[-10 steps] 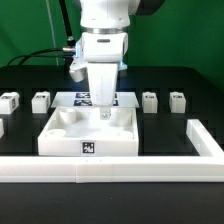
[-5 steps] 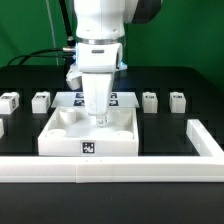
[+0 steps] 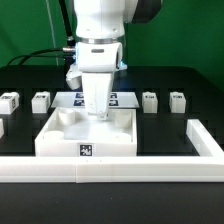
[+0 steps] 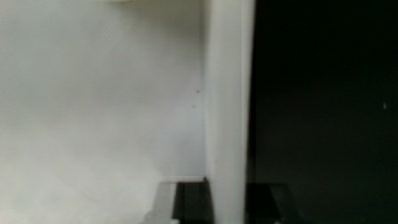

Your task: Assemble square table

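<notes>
Gripper [image 3: 99, 114] low at far side of square table [image 3: 62, 140]. Jaws clamped on the raised far rim, wall pinched between fingers [image 4: 192, 205].

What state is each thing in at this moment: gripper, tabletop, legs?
gripper: shut on the square table's rear rim.
square table: lying rim-up, no legs fitted.
legs: loose, in a row behind it, apart from it.
</notes>
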`<state>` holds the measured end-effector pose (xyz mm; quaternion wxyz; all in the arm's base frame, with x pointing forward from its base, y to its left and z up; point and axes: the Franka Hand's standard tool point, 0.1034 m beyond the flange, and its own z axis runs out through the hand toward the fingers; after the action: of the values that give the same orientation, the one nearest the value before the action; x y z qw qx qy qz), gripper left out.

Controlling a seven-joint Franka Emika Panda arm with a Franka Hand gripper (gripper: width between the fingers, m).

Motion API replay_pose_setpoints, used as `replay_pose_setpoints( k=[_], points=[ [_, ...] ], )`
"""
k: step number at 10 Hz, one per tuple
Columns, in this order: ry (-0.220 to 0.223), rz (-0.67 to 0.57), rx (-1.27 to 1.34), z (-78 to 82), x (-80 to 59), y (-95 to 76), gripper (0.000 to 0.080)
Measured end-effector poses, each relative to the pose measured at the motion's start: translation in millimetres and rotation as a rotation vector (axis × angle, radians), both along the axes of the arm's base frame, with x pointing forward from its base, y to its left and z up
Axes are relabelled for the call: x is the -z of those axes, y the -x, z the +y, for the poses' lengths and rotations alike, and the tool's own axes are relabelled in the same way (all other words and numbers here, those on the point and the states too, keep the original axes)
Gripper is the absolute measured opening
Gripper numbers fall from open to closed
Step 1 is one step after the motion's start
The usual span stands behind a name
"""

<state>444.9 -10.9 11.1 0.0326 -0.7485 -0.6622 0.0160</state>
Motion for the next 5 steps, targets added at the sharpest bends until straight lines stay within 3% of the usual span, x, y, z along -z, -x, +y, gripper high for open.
replay_pose_setpoints(
  k=[5],
  points=[
    [0.0, -0.001, 0.0, 0.0, -0.3, -0.6, 0.0061]
  ],
)
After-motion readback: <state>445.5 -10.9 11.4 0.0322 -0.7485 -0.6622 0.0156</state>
